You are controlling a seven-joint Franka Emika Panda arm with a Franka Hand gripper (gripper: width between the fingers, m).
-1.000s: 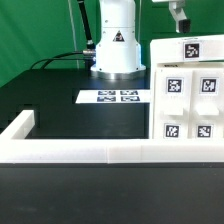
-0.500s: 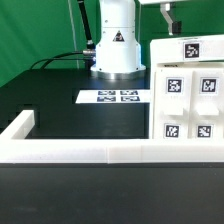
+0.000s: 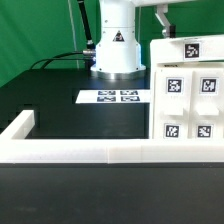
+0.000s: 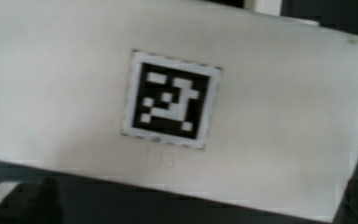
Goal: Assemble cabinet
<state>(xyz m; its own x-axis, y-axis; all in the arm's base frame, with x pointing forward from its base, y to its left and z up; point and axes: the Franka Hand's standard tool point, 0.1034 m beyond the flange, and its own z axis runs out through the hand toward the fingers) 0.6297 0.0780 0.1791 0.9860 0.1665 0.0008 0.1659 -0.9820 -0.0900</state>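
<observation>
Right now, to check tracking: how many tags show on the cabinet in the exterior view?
5. One tag atop the cabinet; four front tags: two upper, two lower. Hidden sides may carry more.

Robotics lab: arm base (image 3: 117, 50) on black table (image 3: 55, 105), green backdrop (image 3: 30, 30), marker board (image 3: 86, 98), fiducial tags on cabinet (image 3: 188, 102).

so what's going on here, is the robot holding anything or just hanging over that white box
A single robot arm is poised above a white cabinet, which stands on the black table at the exterior view's right. Its fingers hover open above the cabinet's top and hold nothing. The wrist view looks onto a tagged white panel close beneath it. The marker board lies flat on the table beside the cabinet.
</observation>
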